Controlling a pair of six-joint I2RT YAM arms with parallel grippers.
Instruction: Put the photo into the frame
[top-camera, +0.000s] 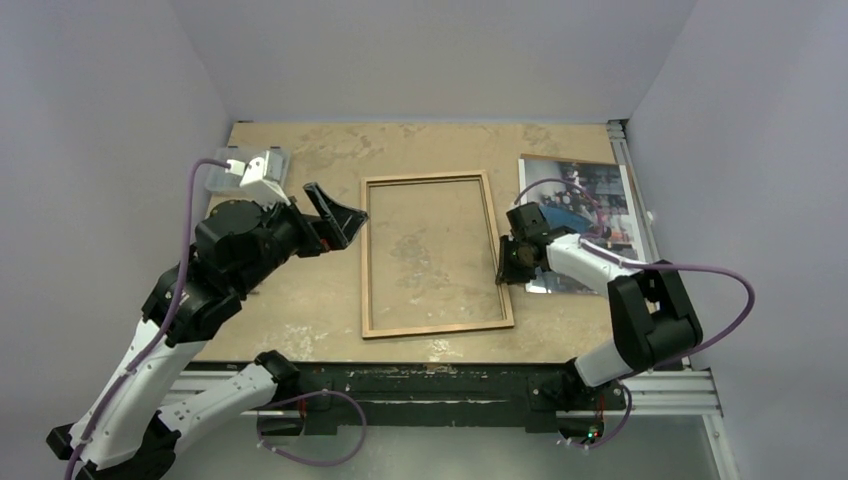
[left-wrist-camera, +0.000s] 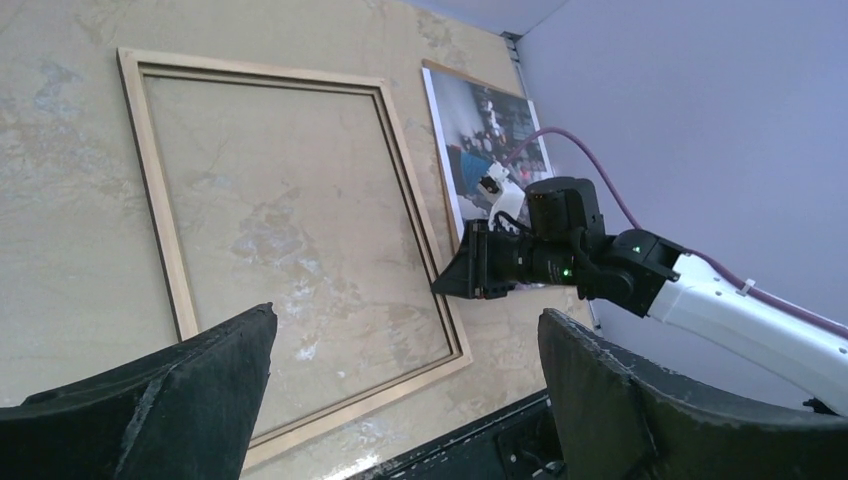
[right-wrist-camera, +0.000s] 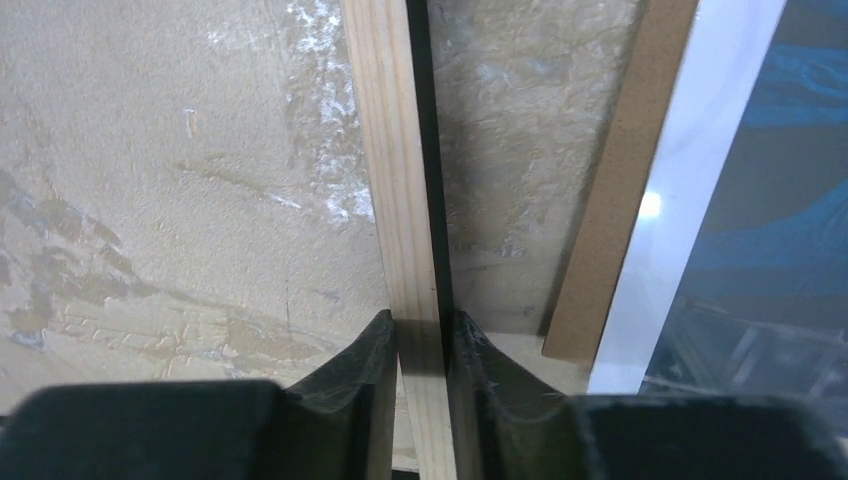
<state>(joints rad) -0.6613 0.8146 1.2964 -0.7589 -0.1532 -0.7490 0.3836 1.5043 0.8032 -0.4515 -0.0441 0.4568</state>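
Mottled tan tabletop (top-camera: 300, 300); plain lavender-grey walls (top-camera: 430, 60) on three sides.

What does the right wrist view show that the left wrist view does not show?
Only the right wrist view: the right gripper closed on one rail of the frame, and a brown board edge beside the white border of the photo. Only the left wrist view: most of the outline of the frame, the right arm seen from outside, and the open left gripper. Both: frame, photo and table.
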